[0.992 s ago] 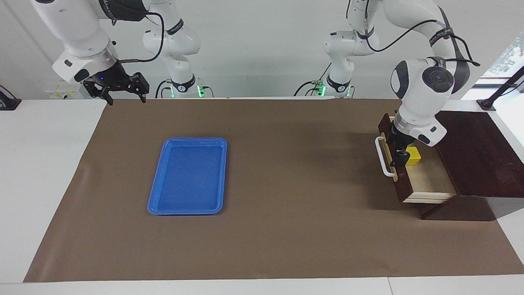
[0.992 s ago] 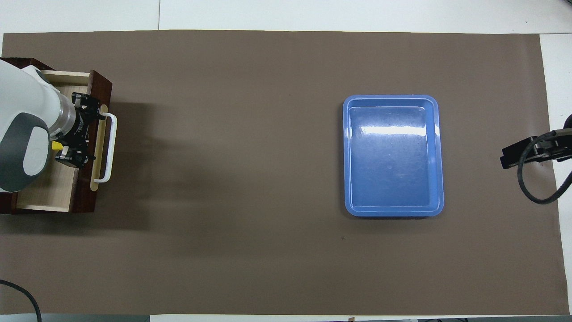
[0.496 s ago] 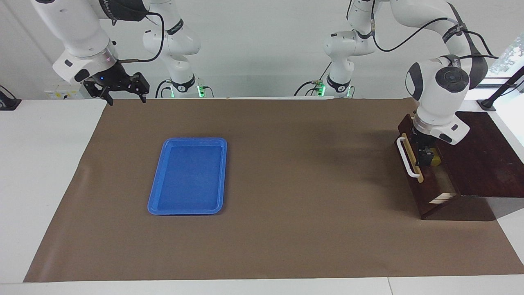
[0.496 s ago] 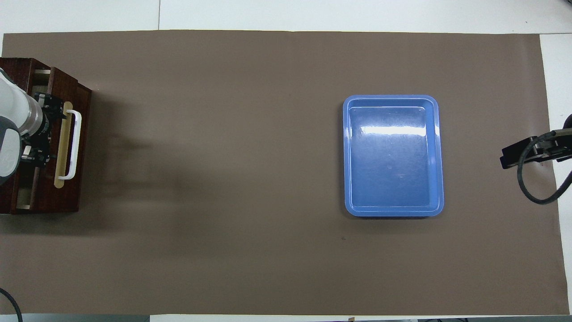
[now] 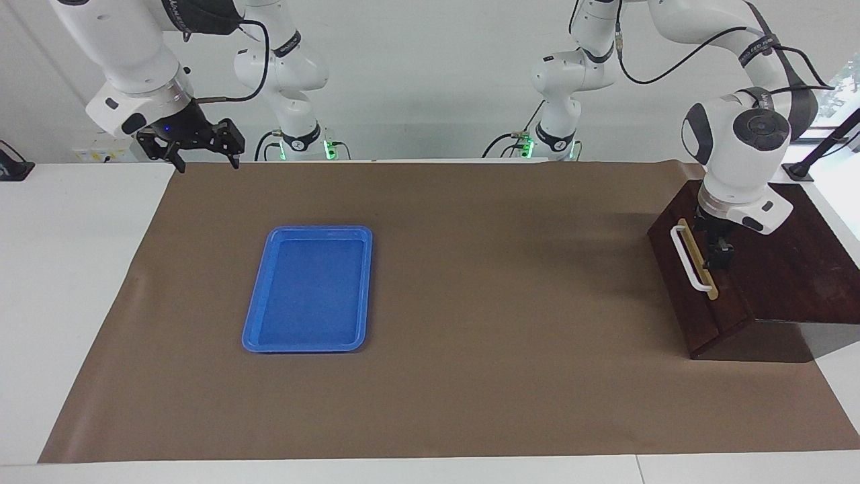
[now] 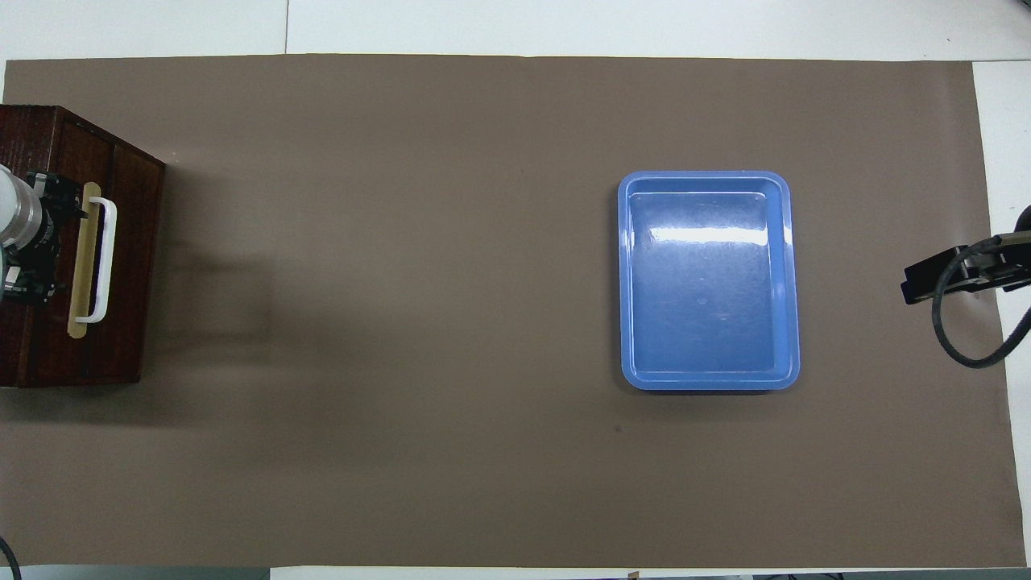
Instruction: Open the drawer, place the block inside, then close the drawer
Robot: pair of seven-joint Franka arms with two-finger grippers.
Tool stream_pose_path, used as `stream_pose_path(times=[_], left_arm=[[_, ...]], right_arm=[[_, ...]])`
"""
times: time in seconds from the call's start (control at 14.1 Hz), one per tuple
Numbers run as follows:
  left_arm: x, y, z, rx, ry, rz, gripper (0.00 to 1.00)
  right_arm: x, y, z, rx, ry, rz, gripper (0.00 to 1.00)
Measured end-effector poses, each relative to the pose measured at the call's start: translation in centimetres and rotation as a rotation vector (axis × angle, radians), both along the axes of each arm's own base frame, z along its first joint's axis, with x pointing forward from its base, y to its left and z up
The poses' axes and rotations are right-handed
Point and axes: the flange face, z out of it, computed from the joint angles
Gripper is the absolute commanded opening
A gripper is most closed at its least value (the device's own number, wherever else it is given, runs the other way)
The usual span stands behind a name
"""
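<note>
The dark wooden drawer [image 5: 699, 302] [image 6: 133, 258] sits flush in its box at the left arm's end of the table. Its white bar handle [image 5: 686, 259] [image 6: 101, 258] faces the middle of the table. My left gripper [image 5: 716, 247] [image 6: 34, 242] is down at the top edge of the drawer front, just above the tan strip, and it is open with nothing in it. The block is hidden. My right gripper [image 5: 203, 153] [image 6: 950, 275] waits open and empty in the air over the mat's edge at the right arm's end.
A blue plastic tray [image 5: 261, 306] [image 6: 791, 282] lies on the brown mat toward the right arm's end, with nothing in it. The dark box top [image 5: 799, 269] stretches out past the mat's edge. A black cable loops from the right gripper.
The drawer has slid from pulled out to fully shut, with my left gripper moving along at its front edge. The yellow block inside went out of sight. The right arm stayed put.
</note>
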Motion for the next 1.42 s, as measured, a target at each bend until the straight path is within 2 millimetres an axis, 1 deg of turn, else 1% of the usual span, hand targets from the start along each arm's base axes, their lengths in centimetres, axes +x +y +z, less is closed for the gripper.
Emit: stream_pose_path(times=[0.43, 0.57, 0.78, 0.92, 1.06, 1.2, 1.42], left_arm=[[0.0, -0.4, 0.0, -0.004, 0.004, -0.021, 1.00], [0.3, -1.7, 0.6, -0.045, -0.006, -0.031, 1.00], [0.7, -5.3, 2.8, -0.136, -0.030, -0.082, 1.00], [0.6, -7.1, 4.5, -0.184, -0.017, -0.193, 1.00], [0.4, -7.9, 6.3, -0.213, 0.007, -0.352, 1.00], [0.1, -8.2, 7.7, -0.228, 0.044, -0.523, 1.00], [-0.5, -8.0, 8.9, -0.221, 0.119, -0.802, 1.00]], right_arm=[[0.0, 0.0, 0.0, 0.000, 0.000, 0.000, 1.00], [0.0, 0.0, 0.0, 0.000, 0.000, 0.000, 1.00], [0.0, 0.0, 0.0, 0.000, 0.000, 0.000, 1.00], [0.0, 0.0, 0.0, 0.000, 0.000, 0.000, 1.00], [0.0, 0.0, 0.0, 0.000, 0.000, 0.000, 1.00], [0.0, 0.0, 0.0, 0.000, 0.000, 0.000, 1.00], [0.0, 0.0, 0.0, 0.000, 0.000, 0.000, 1.00]])
